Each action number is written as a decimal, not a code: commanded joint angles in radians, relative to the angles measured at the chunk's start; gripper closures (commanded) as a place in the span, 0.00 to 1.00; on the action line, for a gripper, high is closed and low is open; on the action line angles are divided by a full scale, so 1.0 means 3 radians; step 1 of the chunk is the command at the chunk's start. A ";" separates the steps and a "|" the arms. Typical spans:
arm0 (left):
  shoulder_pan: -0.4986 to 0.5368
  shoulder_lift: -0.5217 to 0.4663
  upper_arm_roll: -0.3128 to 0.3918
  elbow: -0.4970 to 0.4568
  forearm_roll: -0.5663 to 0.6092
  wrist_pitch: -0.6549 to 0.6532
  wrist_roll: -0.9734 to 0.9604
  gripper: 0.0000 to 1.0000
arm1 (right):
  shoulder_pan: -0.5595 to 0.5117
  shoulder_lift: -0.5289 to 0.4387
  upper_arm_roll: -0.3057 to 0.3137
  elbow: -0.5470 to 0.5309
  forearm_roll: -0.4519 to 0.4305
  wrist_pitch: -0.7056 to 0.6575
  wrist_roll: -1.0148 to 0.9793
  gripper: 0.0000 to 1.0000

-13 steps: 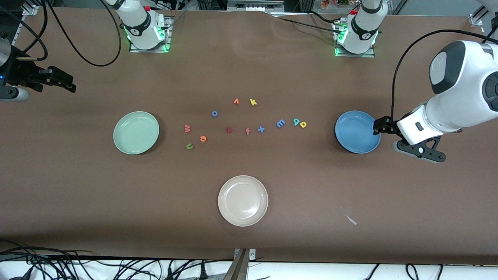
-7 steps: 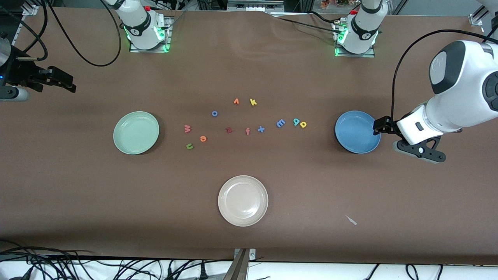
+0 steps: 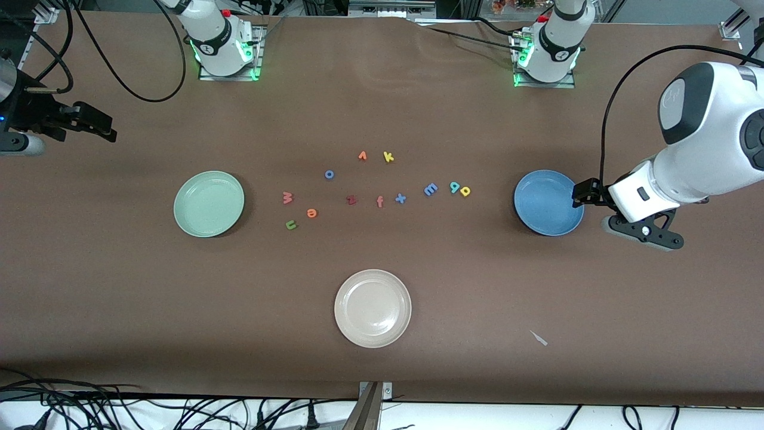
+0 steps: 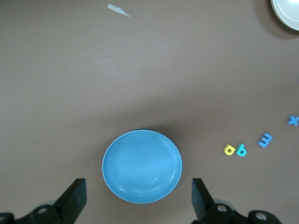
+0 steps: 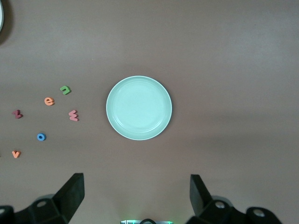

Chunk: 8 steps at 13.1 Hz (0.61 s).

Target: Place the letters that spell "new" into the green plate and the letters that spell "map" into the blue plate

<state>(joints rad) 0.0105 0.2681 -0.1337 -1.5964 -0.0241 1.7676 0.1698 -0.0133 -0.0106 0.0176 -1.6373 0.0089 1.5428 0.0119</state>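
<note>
Front view | plates: three | letters: twelve | both pincers wide apart, empty

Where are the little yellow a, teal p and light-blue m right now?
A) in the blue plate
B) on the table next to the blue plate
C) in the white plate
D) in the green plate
B: the yellow a, teal p and light-blue m lie on the bare table beside the blue plate, which holds nothing.

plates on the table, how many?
3, none seem hidden: green plate toward the right arm's end, blue plate toward the left arm's end, cream-white plate nearest the front camera, between them.
</note>
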 commanded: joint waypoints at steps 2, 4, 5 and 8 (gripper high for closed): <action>-0.0004 0.0011 0.0011 0.0014 -0.0124 0.0004 0.0068 0.01 | -0.0017 0.0004 0.0013 0.0053 0.0057 -0.0045 -0.0019 0.00; -0.0014 0.0016 0.0011 0.0014 -0.0124 0.0004 0.0053 0.01 | -0.0022 0.0004 0.0013 0.0053 0.0057 -0.0045 -0.0019 0.00; -0.0020 0.0016 0.0011 0.0004 -0.0124 0.0004 0.0048 0.01 | -0.0022 0.0010 0.0013 0.0048 0.0057 -0.0040 -0.0019 0.00; -0.0040 0.0021 0.0006 -0.0007 -0.0134 0.0004 -0.0013 0.01 | -0.0017 0.0010 0.0013 0.0053 0.0052 -0.0029 -0.0024 0.00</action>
<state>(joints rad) 0.0049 0.2742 -0.1347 -1.5975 -0.0241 1.7676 0.1673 -0.0133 -0.0106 0.0176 -1.6373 0.0089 1.5429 0.0119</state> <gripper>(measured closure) 0.004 0.000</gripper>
